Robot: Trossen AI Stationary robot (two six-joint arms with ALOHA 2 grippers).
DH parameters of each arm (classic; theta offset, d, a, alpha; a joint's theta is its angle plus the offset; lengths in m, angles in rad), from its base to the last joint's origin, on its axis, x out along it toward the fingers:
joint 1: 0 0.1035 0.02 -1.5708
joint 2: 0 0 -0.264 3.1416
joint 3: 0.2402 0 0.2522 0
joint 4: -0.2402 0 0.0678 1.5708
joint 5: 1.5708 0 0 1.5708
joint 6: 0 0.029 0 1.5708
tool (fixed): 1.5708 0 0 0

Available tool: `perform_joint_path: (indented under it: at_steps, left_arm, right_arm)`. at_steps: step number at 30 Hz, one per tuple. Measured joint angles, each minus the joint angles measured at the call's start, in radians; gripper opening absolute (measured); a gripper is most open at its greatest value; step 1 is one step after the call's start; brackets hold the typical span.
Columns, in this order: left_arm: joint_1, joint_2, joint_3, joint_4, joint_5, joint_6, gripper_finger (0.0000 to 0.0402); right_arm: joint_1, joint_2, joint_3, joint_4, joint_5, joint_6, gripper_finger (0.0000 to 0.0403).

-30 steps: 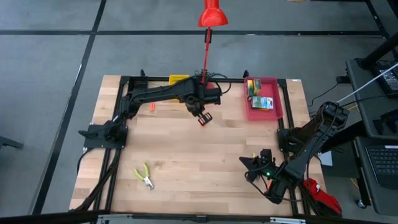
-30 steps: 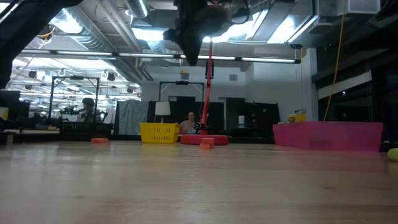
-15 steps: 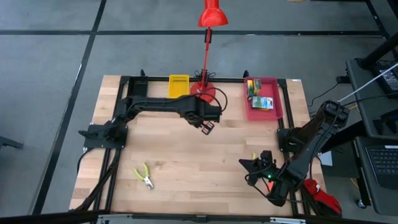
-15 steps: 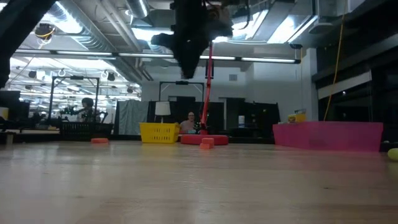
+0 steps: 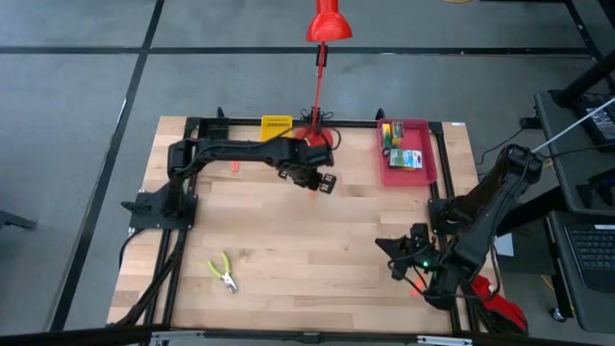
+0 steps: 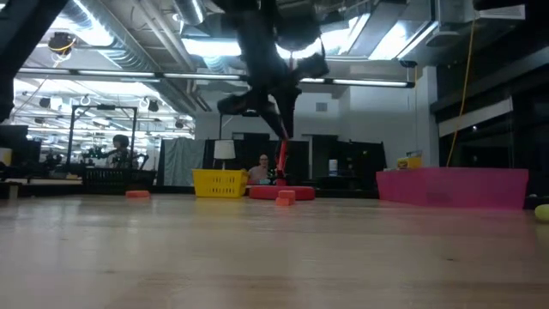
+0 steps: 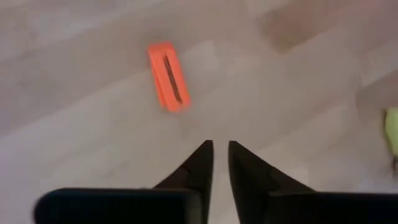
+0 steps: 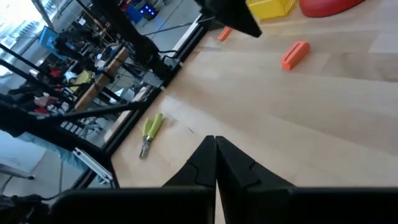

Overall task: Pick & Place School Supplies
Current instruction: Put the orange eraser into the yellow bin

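My left gripper (image 5: 323, 184) hangs above the table's far middle, open by a narrow gap (image 7: 220, 148), holding nothing. One orange piece (image 5: 311, 189) (image 7: 168, 76) lies flat just beside it. A second orange piece (image 5: 233, 165) lies further left. One pair of lime-handled pliers (image 5: 223, 272) (image 8: 151, 132) lies near the left front. A lime-green bit (image 7: 392, 130) shows at the left wrist view's edge. Crayon boxes (image 5: 411, 160) lie in the pink tray (image 5: 429, 165). My right gripper (image 5: 398, 252) (image 8: 216, 144) waits shut near the right front.
The red lamp's base (image 5: 316, 140) and the yellow tray (image 5: 277, 126) stand on the far edge right behind the left gripper. A black frame (image 5: 192, 125) borders the table. Bare wood (image 5: 307, 250) spans the middle and near part. People sit in the room beyond the table.
My left gripper has come down toward the table and turned about over the orange piece by the lamp, swinging first a little nearer, then back toward the far edge. The right arm has risen slightly. No object has moved.
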Motion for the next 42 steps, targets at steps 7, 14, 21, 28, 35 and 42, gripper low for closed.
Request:
perform_joint_path:
  at_steps: [7,14,21,28,35,42]
  left_arm:
    - [0.055,0.012,-0.034,0.057,0.008,0.083,0.0138]
    - [0.062,0.053,-0.032,0.090,-0.041,0.096,0.0198]
    - [0.061,0.121,-0.034,0.092,-0.038,0.105,0.0201]
    - [0.063,0.131,-0.033,0.124,-0.066,0.110,0.0199]
    - [0.056,0.163,-0.033,0.142,-0.060,0.113,0.0198]
    - [0.055,0.180,-0.034,0.151,-0.036,0.108,0.0194]
  right_arm:
    - [-0.019,-0.070,0.000,-0.049,0.003,-0.004,0.0006]
    - [-0.038,-0.109,-0.001,-0.058,0.003,-0.029,0.0006]
    - [-0.038,-0.129,-0.001,-0.064,0.003,-0.029,0.0007]
    - [-0.038,-0.131,-0.002,-0.058,0.002,-0.029,0.0007]
    - [-0.038,-0.131,-0.001,-0.058,0.000,-0.033,0.0007]
    - [-0.037,-0.131,-0.001,-0.040,0.003,-0.049,0.0007]
